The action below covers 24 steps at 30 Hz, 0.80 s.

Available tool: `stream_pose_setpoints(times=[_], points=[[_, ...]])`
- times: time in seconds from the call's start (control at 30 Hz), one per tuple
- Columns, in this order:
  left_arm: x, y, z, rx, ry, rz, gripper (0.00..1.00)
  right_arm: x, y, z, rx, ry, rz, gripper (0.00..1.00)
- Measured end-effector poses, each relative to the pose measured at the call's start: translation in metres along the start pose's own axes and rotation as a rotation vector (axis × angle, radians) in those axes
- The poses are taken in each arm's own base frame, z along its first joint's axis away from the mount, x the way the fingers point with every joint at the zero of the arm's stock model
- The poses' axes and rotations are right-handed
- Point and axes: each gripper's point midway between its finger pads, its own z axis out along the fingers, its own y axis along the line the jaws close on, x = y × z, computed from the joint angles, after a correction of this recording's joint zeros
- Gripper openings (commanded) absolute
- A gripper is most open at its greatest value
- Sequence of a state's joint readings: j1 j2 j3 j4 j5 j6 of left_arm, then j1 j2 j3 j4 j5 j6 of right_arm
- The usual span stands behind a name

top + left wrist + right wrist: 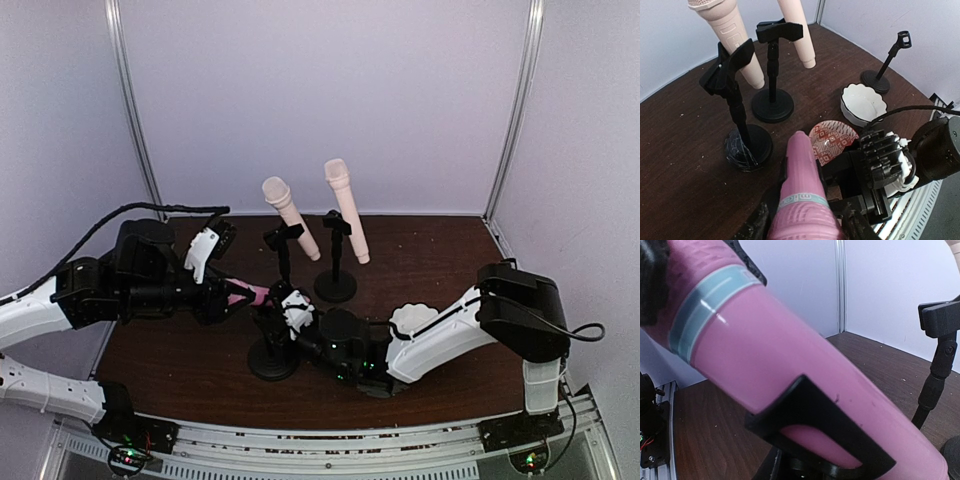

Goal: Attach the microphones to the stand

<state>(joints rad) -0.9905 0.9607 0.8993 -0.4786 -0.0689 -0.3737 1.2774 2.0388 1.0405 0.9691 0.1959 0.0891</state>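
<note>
Two peach microphones (291, 215) are clipped in stands (335, 286); the pink microphone (802, 175), grasped by left pincer (238, 295), is not yet attached.

Toward 12 o'clock the way is barred by two stands (335, 285) carrying cream microphones (290, 215). At 3 o'clock room is taken by the right arm (440, 335), a white bowl (863, 104) and a patterned dish (832, 140). Bare desk (450, 250) is left at 1 and 8 o'clock.
</note>
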Motion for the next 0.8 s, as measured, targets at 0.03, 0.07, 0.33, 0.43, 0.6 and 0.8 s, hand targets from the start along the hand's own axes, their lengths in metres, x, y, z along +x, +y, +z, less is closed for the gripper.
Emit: stream_pose_setpoints(times=[0.03,0.07,0.33,0.43,0.6,0.8], points=[[0.001,0.000,0.000,0.002,-0.004,-0.001,0.00,0.000,0.000,0.000,-0.001,0.000,-0.003,0.00],[0.001,0.000,0.000,0.004,-0.007,-0.001,0.00,0.000,0.000,0.000,-0.002,0.000,-0.005,0.00],[0.002,0.000,-0.003,0.003,-0.002,0.000,0.10,0.000,0.002,0.000,-0.008,0.001,-0.016,0.48],[0.000,0.000,-0.005,0.001,-0.006,0.003,0.36,0.006,0.010,-0.002,-0.033,0.020,-0.055,0.66],[0.002,0.000,-0.007,-0.001,-0.002,0.022,0.64,0.020,0.016,-0.014,-0.042,0.079,-0.098,0.86],[0.009,0.005,-0.016,-0.023,0.022,0.060,0.98,0.009,0.010,-0.038,-0.023,0.127,-0.132,1.00]])
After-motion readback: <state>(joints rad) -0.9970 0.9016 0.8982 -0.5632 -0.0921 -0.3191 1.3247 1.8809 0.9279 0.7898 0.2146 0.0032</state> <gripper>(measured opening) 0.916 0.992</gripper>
